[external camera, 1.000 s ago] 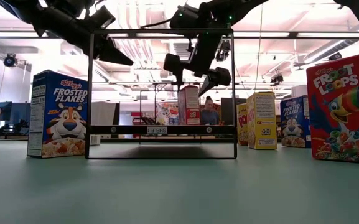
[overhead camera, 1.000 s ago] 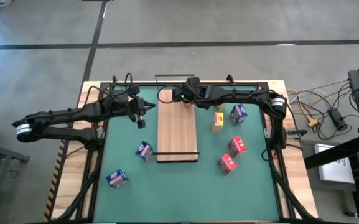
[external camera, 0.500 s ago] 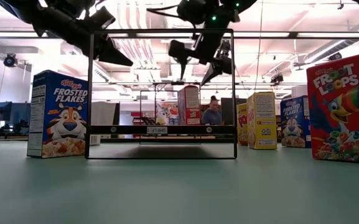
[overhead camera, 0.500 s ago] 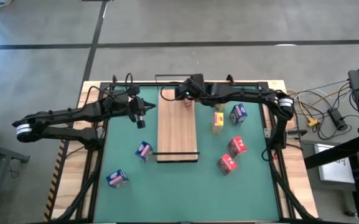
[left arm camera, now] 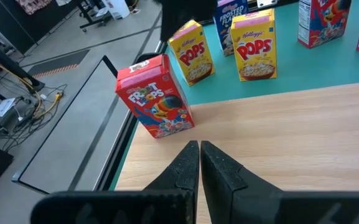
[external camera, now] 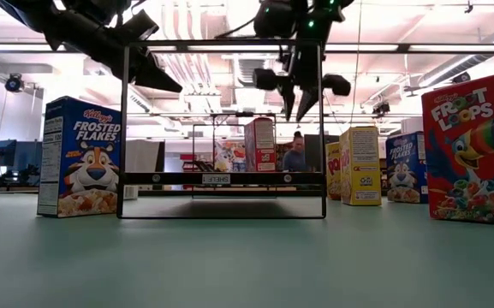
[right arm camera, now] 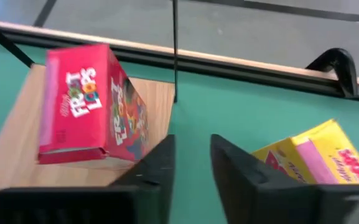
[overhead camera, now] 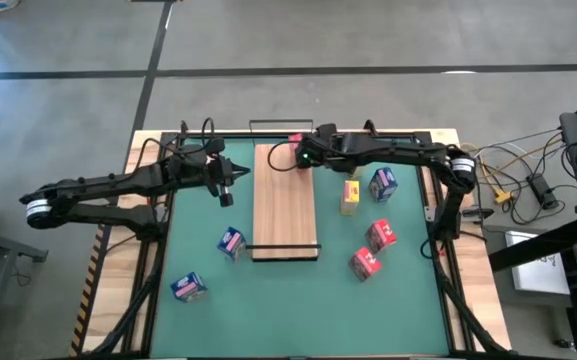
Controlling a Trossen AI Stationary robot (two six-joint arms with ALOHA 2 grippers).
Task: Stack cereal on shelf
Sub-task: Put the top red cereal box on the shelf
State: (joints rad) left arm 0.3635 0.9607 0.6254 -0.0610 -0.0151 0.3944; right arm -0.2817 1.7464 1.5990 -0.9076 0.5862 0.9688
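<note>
1. Nearest the front edge of the green mat (overhead camera: 288, 310), a blue box (overhead camera: 188, 287) stands alone. Two red boxes (overhead camera: 365, 264) sit to the right, and another blue box (overhead camera: 231, 242) stands just beside the shelf's near end.
2. The shelf (overhead camera: 285, 215) runs front to back down the middle, and its board is bare along most of its length.
3. Farther back, the yellow cereal (overhead camera: 350, 196) and a third blue box (overhead camera: 383, 183) stand on the mat right of the shelf. The left gripper (left arm camera: 199, 146) waits above the shelf's left side with its fingers pressed together and empty.
4. At the far end, a red Froot Loops box (right arm camera: 89, 102) stands upright on the board near the wire frame. The right gripper (right arm camera: 190, 143) hangs just beside it, fingers slightly apart with nothing between them.
5. This looks like the moment between placing one box and fetching the next, with most of the stacking yet to do.
6. To do this well, the right gripper should rise straight away from the red box so no finger tips it. It should stay clear of the thin black wire, then reach for the yellow cereal, which is closest. It can grip that across its narrow sides and set it flush against the red box, to save board space.
</note>
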